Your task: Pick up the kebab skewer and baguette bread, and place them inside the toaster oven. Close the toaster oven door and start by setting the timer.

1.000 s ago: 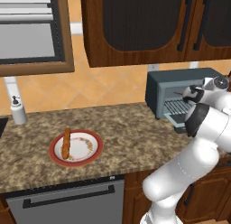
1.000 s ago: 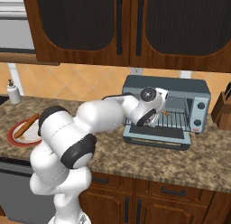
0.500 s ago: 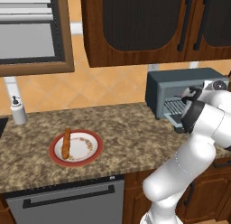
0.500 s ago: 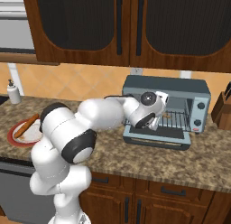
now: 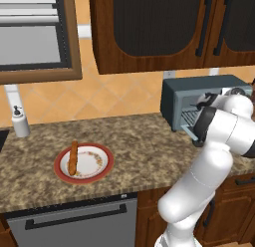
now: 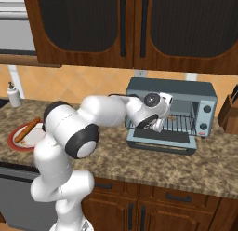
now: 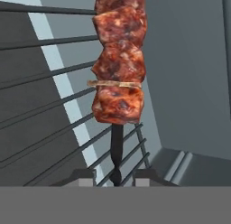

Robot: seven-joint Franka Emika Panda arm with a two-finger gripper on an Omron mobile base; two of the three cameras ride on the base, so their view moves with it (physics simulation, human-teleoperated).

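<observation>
Left base view, baguette [image 5: 73, 157] lying on a red-rimmed plate [image 5: 103, 173] on the counter [image 5: 134, 146], arm reaching into the open toaster oven [image 5: 201, 96], right base view, gripper [image 6: 163, 118] at the oven mouth above the lowered door [image 6: 160, 145], hand view, kebab skewer [image 7: 119, 60] over the wire rack [image 7: 40, 114], its stick between the narrowly set fingers [image 7: 85, 177], whether they grip it unclear.

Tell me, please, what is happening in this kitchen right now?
The white robot arm has reached into the open toaster oven with the kebab skewer. In the hand view its end effector is at the skewer's dark stick, above the wire rack. The baguette bread lies on the plate on the counter.
</observation>
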